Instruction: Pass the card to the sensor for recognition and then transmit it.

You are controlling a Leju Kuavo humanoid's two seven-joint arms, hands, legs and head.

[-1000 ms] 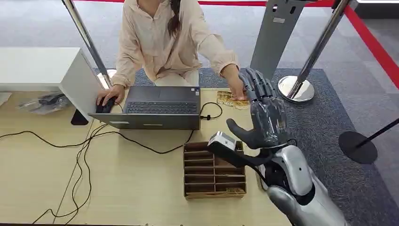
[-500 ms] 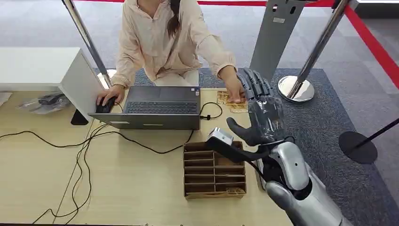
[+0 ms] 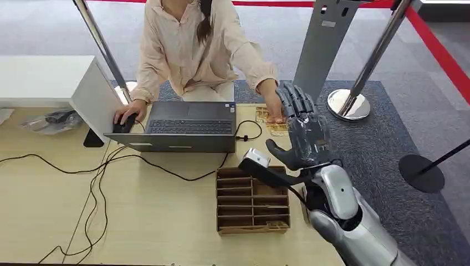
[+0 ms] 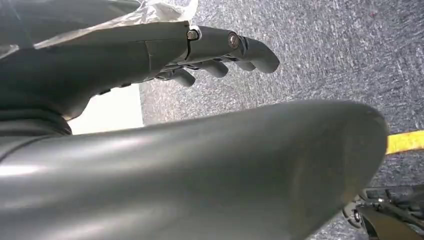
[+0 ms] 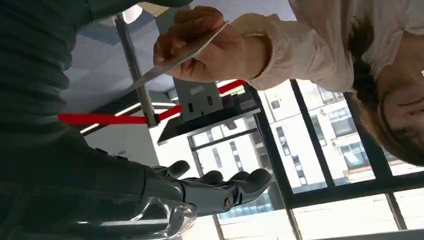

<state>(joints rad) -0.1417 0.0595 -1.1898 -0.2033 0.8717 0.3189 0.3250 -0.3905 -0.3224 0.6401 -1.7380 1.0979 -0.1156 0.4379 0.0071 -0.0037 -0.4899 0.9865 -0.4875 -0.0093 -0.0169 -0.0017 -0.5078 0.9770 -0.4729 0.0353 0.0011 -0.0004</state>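
Note:
A yellowish patterned card (image 3: 270, 117) lies at the table's far edge, under the hand (image 3: 273, 103) of a person in a pale shirt. In the right wrist view that person's hand (image 5: 215, 47) pinches the card (image 5: 172, 60), seen edge-on. My right hand (image 3: 306, 133) is raised upright just right of the card, palm toward it, fingers spread and holding nothing; its fingers (image 5: 225, 187) stay apart from the card. My left hand (image 4: 215, 47) hangs over grey carpet with its fingers loosely extended and nothing in them.
An open laptop (image 3: 188, 126) sits in front of the person, with cables (image 3: 100, 166) trailing over the wooden table (image 3: 155, 221). A cardboard slotted organiser (image 3: 252, 202) stands below my right hand. A white box (image 3: 50, 80) is at far left; stanchion bases (image 3: 348, 104) stand on the carpet.
My right hand has drifted slightly left and farther from me, closer to the person's hand. The person's hand with the card has shifted a little left.

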